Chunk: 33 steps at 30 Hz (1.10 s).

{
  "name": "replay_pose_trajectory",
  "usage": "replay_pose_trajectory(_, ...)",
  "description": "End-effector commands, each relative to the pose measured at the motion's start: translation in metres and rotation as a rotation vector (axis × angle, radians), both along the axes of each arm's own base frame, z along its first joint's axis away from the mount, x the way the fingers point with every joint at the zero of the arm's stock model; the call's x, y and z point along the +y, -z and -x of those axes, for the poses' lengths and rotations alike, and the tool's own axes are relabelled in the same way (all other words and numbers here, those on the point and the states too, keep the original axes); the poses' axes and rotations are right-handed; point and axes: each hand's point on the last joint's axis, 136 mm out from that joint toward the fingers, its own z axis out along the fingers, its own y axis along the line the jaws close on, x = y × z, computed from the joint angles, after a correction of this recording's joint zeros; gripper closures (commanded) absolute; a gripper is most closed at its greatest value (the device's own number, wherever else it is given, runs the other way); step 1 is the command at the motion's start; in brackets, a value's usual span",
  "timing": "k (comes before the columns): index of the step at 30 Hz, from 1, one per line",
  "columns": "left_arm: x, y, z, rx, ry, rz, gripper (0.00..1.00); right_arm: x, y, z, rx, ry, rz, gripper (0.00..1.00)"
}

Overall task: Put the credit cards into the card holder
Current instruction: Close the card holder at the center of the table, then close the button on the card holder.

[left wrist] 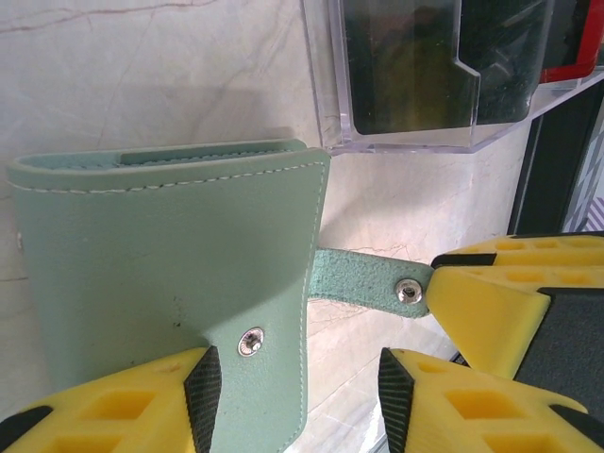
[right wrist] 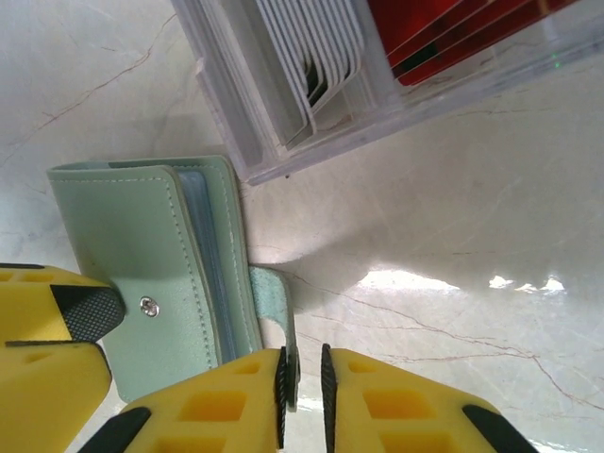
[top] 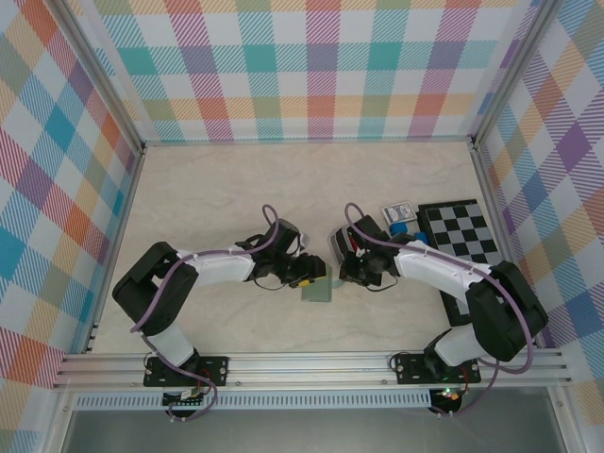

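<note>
The card holder (right wrist: pixel 142 245) had its snap tab (right wrist: pixel 274 297) tip hidden between the right jaws; beyond them, the credit cards (right wrist: pixel 444 28) were cut off.

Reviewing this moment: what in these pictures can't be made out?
- Left wrist view: the cards in the clear box are cut off by the top edge, faces too dark.
- Right wrist view: the card holder's pockets, covered by its front flap.
- Top view: the card pack's print, too small.
</note>
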Motion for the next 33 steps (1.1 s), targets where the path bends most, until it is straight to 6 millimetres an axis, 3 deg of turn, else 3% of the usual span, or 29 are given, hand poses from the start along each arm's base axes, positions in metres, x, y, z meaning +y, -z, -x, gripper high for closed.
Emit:
replay_pose_trajectory(1,-0.004,-0.01,-0.003,-0.03,0.008,-0.002,0.5,0.001,0.001,0.002,0.019,-0.02,-0.005,0.82)
replay_pose_trajectory(11,-0.001,-0.02,-0.005,-0.06,0.01,-0.016,0.47,0.008,-0.003,0.003,0.012,-0.039,-0.046,0.96)
replay_pose_trajectory(16,0.024,-0.038,-0.013,-0.158,-0.046,-0.126,0.41,0.012,-0.007,0.001,-0.004,-0.053,-0.072,0.98)
replay_pose_trajectory(19,0.052,-0.029,-0.012,-0.156,-0.088,-0.278,0.41,0.014,-0.009,0.0,-0.009,-0.059,-0.081,0.98)
replay_pose_trajectory(21,0.06,-0.021,-0.008,-0.143,-0.074,-0.32,0.43,0.015,-0.009,0.0,-0.007,-0.061,-0.083,0.98)
replay_pose_trajectory(27,0.055,0.004,0.007,-0.072,-0.014,-0.299,0.48,0.016,-0.011,-0.001,-0.01,-0.058,-0.09,0.98)
replay_pose_trajectory(33,0.048,0.013,0.009,-0.052,0.006,-0.28,0.5,0.018,-0.011,0.0,-0.006,-0.062,-0.102,0.97)
